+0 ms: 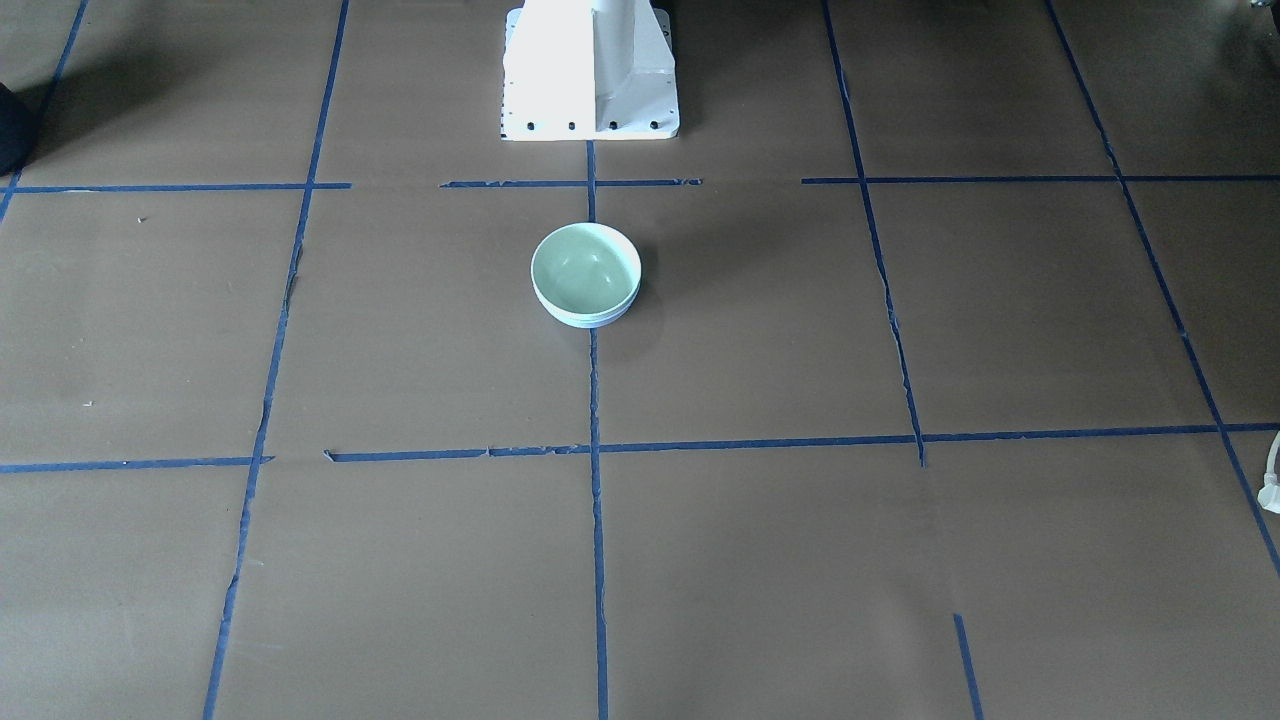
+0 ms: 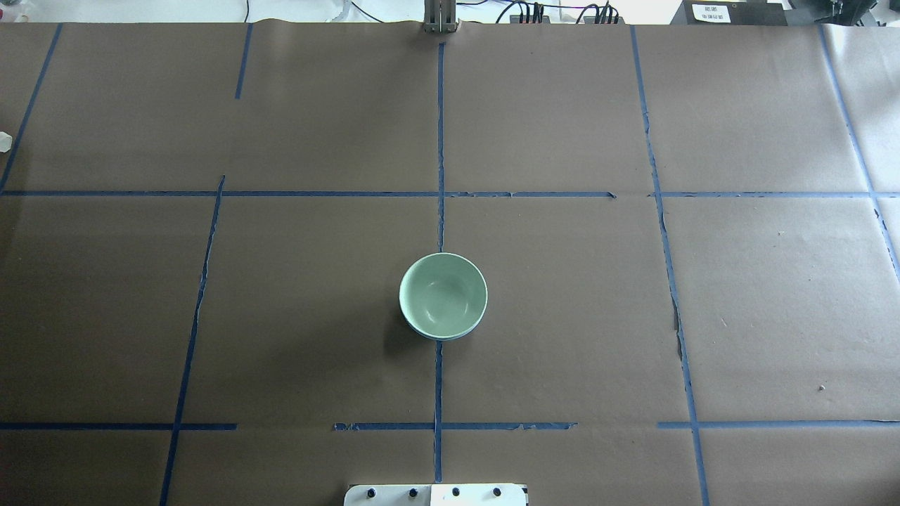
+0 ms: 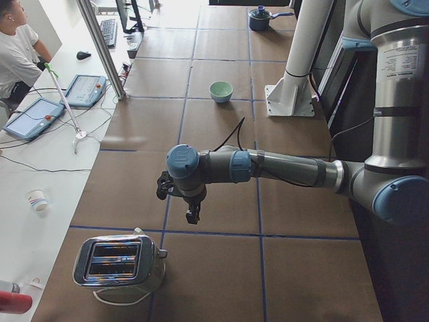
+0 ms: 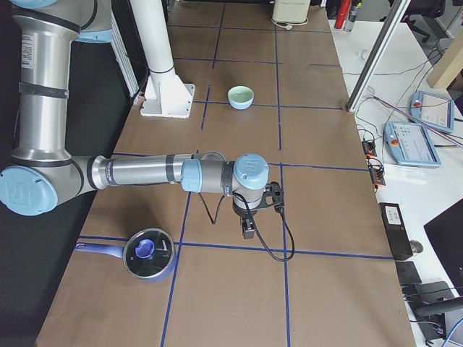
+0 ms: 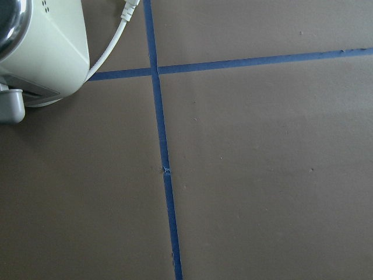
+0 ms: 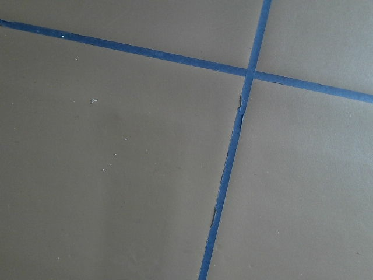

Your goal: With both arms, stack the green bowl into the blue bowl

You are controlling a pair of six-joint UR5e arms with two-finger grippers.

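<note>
The mint-green bowl (image 1: 585,268) sits upright inside the pale blue bowl (image 1: 590,321) at the table's middle, close in front of the pedestal. Only a thin blue edge of the blue bowl (image 2: 424,333) shows under the green bowl (image 2: 443,294) in the overhead view. Both arms are out of the overhead and front views. My left gripper (image 3: 192,216) hangs over bare table far from the bowls, near the toaster. My right gripper (image 4: 248,233) hangs over bare table at the other end, near a pot. I cannot tell whether either is open or shut.
A chrome toaster (image 3: 120,261) with a white cord stands at the left end; its corner shows in the left wrist view (image 5: 35,52). A lidded blue pot (image 4: 148,254) sits at the right end. The white pedestal (image 1: 590,70) is behind the bowls. An operator (image 3: 13,40) sits beside the table.
</note>
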